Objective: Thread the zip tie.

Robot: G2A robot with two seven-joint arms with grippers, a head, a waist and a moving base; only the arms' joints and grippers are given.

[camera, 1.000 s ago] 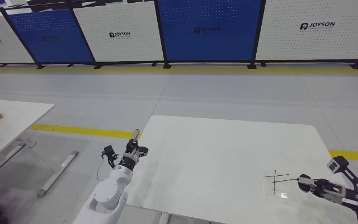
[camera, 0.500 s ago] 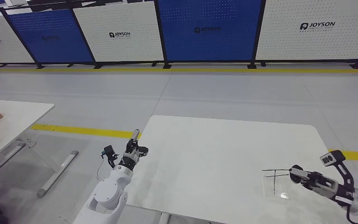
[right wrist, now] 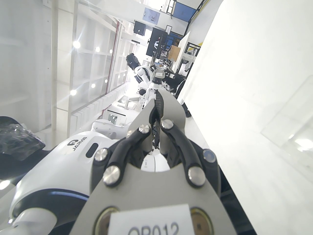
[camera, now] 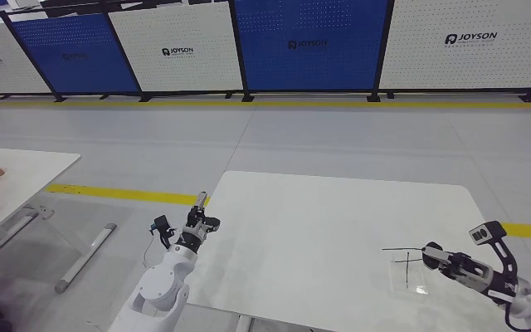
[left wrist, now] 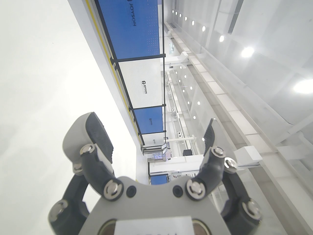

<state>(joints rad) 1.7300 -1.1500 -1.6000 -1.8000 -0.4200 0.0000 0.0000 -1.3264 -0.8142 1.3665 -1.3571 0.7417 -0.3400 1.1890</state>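
I find the right claw (camera: 428, 253) clamped shut on the zip tie (camera: 402, 248), which juts from it above the bench's (camera: 332, 224) near right corner. The left claw (left wrist: 156, 133) gapes wide at the left edge.

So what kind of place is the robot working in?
Probably a big factory hall or robot test lab: blue and white pegboard partitions, a yellow line on the grey floor, and a white worktable.
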